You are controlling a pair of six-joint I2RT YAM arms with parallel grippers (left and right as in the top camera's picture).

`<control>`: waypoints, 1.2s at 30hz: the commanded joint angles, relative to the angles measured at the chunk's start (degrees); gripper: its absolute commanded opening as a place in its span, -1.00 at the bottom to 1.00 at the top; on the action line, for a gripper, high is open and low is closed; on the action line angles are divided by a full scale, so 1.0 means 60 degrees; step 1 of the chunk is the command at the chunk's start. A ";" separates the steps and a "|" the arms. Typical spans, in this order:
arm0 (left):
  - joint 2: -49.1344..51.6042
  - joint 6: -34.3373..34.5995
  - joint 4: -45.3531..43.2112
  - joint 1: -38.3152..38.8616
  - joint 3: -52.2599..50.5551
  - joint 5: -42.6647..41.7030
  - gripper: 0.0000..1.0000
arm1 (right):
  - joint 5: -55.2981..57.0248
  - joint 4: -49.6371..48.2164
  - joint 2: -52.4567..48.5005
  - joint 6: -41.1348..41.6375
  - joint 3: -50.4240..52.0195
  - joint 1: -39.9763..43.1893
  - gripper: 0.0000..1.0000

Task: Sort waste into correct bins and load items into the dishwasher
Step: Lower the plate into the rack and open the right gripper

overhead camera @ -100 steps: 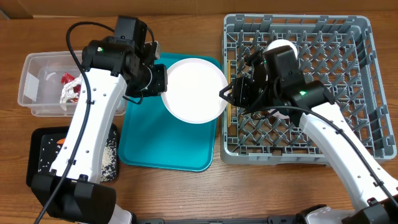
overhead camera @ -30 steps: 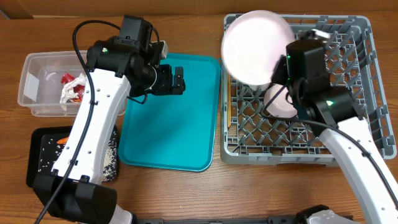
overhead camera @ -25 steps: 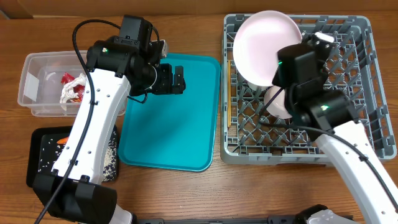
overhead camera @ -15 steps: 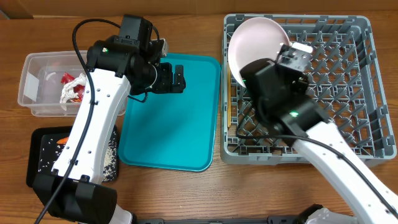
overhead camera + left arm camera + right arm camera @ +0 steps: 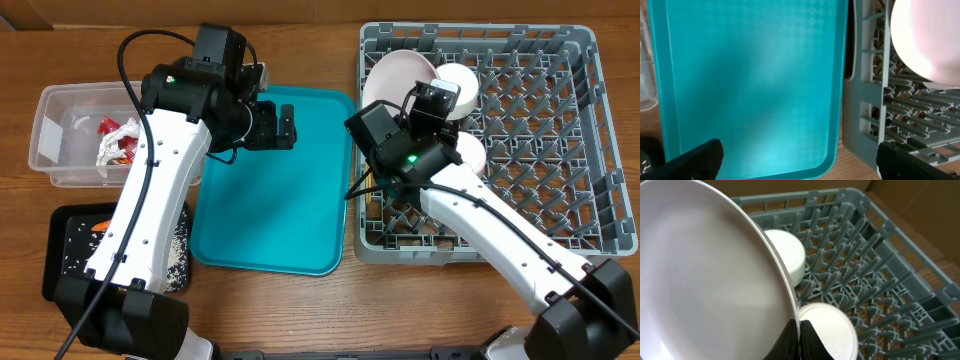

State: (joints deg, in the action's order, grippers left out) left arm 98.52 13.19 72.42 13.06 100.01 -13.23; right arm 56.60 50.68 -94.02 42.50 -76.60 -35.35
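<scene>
Plate (image 5: pixel 396 78): is moved from tray (image 5: pixel 270 210) into rack (image 5: pixel 545 170), stood tilted at its far left corner.
Right pincer (image 5: pixel 800 336): is closed on the plate's rim.
Left pincer (image 5: pixel 272 128): is held open, empty, above the tray.

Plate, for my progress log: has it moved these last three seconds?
Yes: the plate moved right, from over the tray into the rack, top-left corner.

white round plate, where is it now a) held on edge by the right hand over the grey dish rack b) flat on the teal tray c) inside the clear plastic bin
a: the right hand grips the white round plate by its rim, tilted on edge over the grey plastic dish rack, off the teal tray.
</scene>
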 commanded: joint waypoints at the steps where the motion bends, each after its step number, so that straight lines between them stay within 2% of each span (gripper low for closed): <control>1: 0.0080 0.0018 -0.0011 0.0022 -0.0091 0.0229 1.00 | -0.0583 -0.0087 -0.0015 0.0211 -0.0091 -0.0044 -0.92; 7: 0.0080 0.0018 -0.0011 0.0022 -0.0091 0.0233 1.00 | -0.0645 -0.0047 -0.0018 0.0211 -0.0091 -0.0044 -0.92; 12: 0.0080 0.0015 -0.0007 0.0022 -0.0091 0.0237 0.99 | 0.1770 0.0164 -0.0022 0.0178 -0.0095 -0.0044 -0.92; 13: 0.0080 0.0015 -0.0007 0.0022 -0.0091 0.0240 1.00 | 0.2215 0.0189 -0.0022 -0.0219 -0.0091 -0.0044 -0.92; 16: 0.0080 0.0018 -0.0033 0.0022 -0.0091 0.0240 1.00 | 0.2204 0.0291 -0.0025 -0.1319 -0.0091 -0.0044 -0.92; 33: 0.0080 0.0015 -0.0076 0.0022 -0.0091 0.0306 1.00 | -0.0153 0.1140 -0.0215 -0.1304 -0.0091 -0.0288 -0.92; 36: 0.0080 0.0018 -0.0095 0.0015 -0.0091 0.0302 0.99 | 0.0499 0.1330 -0.0317 -0.1421 -0.0095 -0.0288 -0.92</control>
State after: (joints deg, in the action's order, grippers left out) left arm 98.52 13.19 72.03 13.06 100.01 -11.84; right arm 59.55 58.33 -94.67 34.76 -76.60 -36.42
